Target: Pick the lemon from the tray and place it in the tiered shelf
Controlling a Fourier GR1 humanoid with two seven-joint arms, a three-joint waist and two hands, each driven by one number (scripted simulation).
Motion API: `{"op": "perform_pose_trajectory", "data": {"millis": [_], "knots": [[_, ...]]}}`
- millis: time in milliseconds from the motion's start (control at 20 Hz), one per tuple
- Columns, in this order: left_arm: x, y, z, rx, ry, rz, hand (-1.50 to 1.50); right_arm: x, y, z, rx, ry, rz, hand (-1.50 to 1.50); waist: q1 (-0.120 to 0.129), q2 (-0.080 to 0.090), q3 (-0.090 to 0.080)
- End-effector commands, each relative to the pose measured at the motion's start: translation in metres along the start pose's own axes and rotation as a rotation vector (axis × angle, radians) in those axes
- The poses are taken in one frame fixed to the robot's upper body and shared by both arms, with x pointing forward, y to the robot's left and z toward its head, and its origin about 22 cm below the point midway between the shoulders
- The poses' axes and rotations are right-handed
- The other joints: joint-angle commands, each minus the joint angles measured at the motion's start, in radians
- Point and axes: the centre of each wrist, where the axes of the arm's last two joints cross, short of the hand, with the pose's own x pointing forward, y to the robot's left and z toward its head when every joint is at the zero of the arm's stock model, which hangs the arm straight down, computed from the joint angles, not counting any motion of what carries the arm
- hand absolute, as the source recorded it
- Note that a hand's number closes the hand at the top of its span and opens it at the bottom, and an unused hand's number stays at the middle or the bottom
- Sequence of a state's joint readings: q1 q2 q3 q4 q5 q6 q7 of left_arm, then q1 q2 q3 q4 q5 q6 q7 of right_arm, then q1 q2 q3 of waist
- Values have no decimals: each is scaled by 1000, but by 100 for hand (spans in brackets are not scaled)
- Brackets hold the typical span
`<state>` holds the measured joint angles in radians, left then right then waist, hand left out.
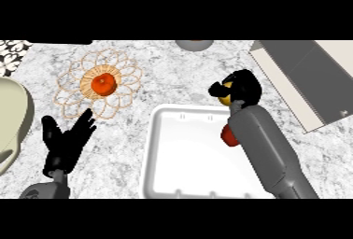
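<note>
Right hand (238,89): we see it in the upper right of the frame, just past the tray's far edge, fingers curled round the lemon.
Lemon (225,99): only a yellow sliver shows under those fingers; it is out of the tray and off the desk, as far as we can tell.
Tray (165,154): white, lower centre; a red item (229,136) lies at its right side, partly hidden by the right forearm.
Tiered shelf (303,79): grey and cream, upper right corner, near the hand but apart from it.
Left hand (66,140): lower left, fingers spread and upright, resting and holding nothing.
Progress: we judge the pick done; the carry across to the shelf and the release are left.
Other: a wicker mat (69,77) with an orange-red fruit (103,84) on it sits upper left on the marbled desk (172,74).
</note>
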<state>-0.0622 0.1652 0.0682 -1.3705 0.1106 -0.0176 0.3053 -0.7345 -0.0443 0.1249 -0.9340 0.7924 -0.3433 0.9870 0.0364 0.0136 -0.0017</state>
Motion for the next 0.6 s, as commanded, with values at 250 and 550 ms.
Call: {"op": "perform_pose_trajectory", "data": {"millis": [250,550], "knots": [[8,-10,-7,-19,-7,-18,0,120,-85,9,-481,97,-118,150,26,-4,-4],[11,-1,-8,-11,20,-27,0,168,-122,31,-647,129,-96,150,12,-9,-3]]}}
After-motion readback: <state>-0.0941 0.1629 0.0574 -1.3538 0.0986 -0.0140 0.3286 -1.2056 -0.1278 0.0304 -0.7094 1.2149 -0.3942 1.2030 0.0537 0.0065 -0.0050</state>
